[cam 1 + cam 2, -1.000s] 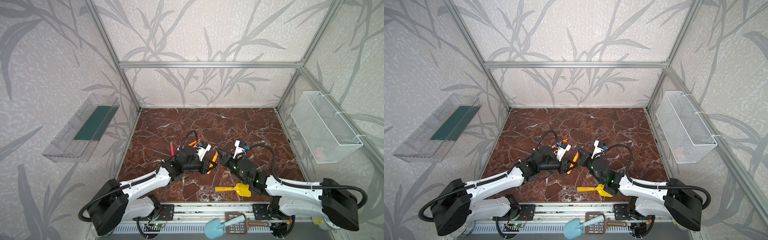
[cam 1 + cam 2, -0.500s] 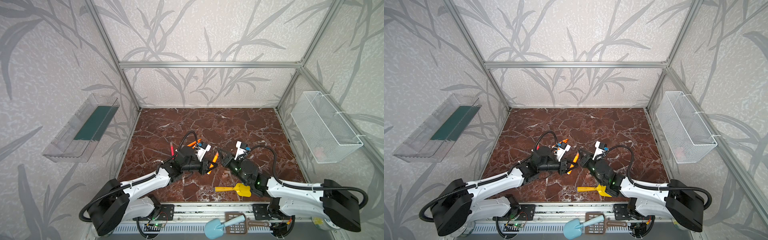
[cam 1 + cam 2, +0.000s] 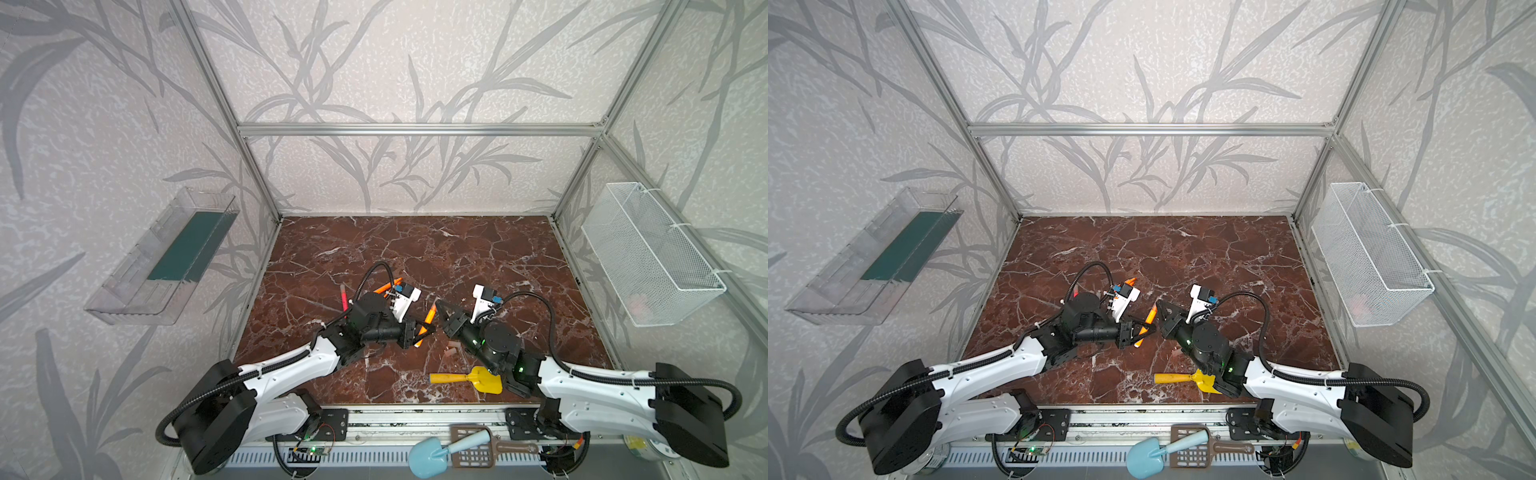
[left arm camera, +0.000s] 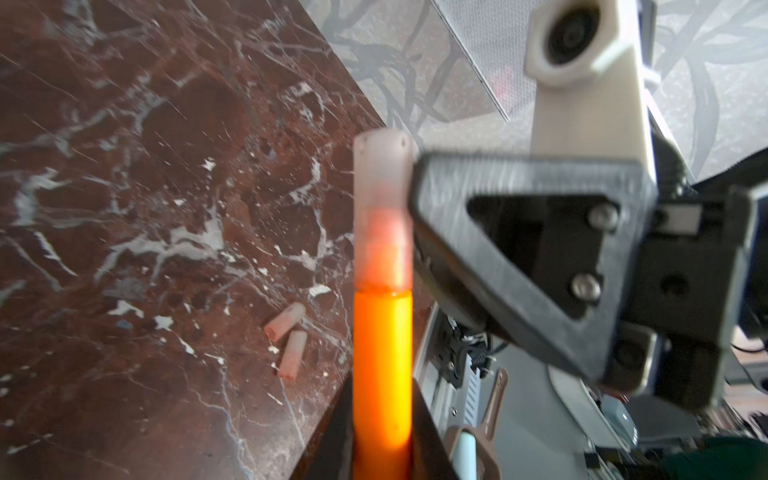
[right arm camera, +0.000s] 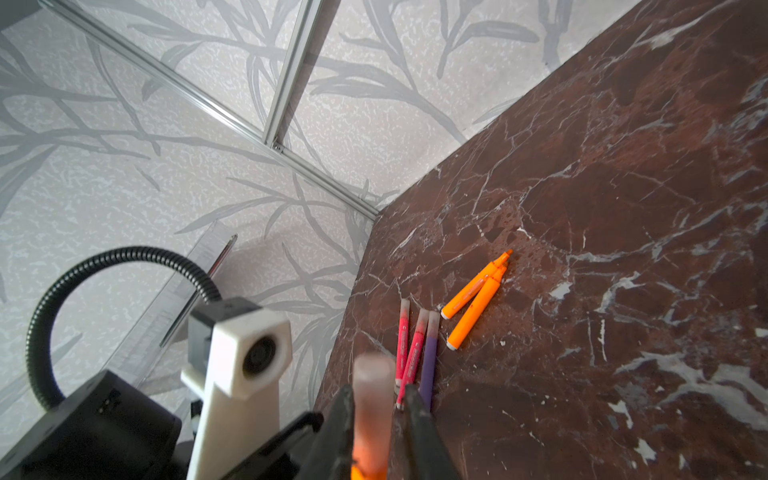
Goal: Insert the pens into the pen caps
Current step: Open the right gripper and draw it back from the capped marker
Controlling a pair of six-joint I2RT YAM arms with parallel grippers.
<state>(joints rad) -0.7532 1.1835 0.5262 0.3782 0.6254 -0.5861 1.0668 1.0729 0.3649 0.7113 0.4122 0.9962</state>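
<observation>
Orange pen point(image 4: 382, 340), frosted tubular cap point(image 4: 382, 208) on | left end effector point(image 4: 382, 432) clamps pen | right end effector point(image 5: 378, 399) apart

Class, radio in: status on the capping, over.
Left claw shut on orange pen. Cap on its tip. Right claw open, flanking cap. Path clear.

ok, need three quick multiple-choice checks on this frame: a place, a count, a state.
1. The two loose pen caps lie: A) in a cup B) in a drawer C) on the table near the yellow toy shovel
2. Pens lying on the table: A) three B) five C) seven
3. The orange pen in the left gripper is: A) capped B) bare-tipped C) snapped

C: left wrist view shows them on the marble. B: two orange pens, two pink pens, one purple pen. A: a translucent cap covers its tip.
</observation>
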